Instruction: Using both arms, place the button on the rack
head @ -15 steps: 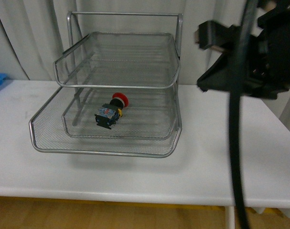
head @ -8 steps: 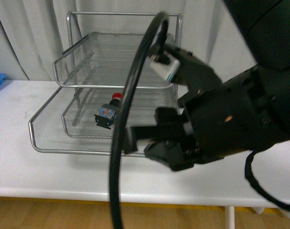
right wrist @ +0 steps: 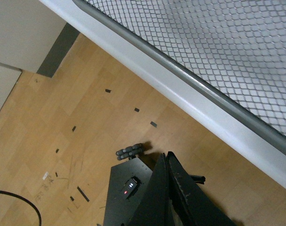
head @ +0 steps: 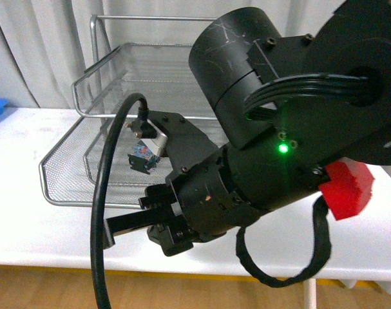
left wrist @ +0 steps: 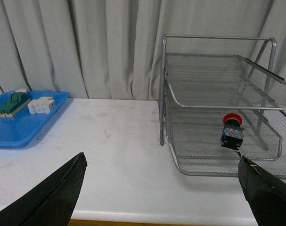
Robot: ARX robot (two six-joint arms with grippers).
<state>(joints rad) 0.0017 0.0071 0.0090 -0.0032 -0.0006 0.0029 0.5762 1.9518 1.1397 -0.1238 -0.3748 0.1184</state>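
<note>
Right hand: lower centre of the front view, at the end of a bulky black arm that fills the right half of the frame; jaws pressed together on nothing, as the right wrist view confirms, where the closed fingers point at wooden floor below the surface edge.

Left hand: fingers at the lower left and lower right corners of the left wrist view, spread wide, nothing between them, held back from the rack.

Button: lying inside the rack, on the lower mesh tiers, right of centre in the left wrist view; red cap toward the rear, blue-and-black body toward the front. Front view shows only the body, left of centre, the cap hidden behind the arm.

Rack, front view: upper left of the frame, standing on the white surface.

Blue tray: left edge of the left wrist view, holding a green-and-white block and a white block; well apart from the rack.

Step in hand, by judgement: right hand approaching the button, neither hand touching the button.

Next move, by judgement: bring the right hand in to the button without knocking the rack frame or its front rim.
</note>
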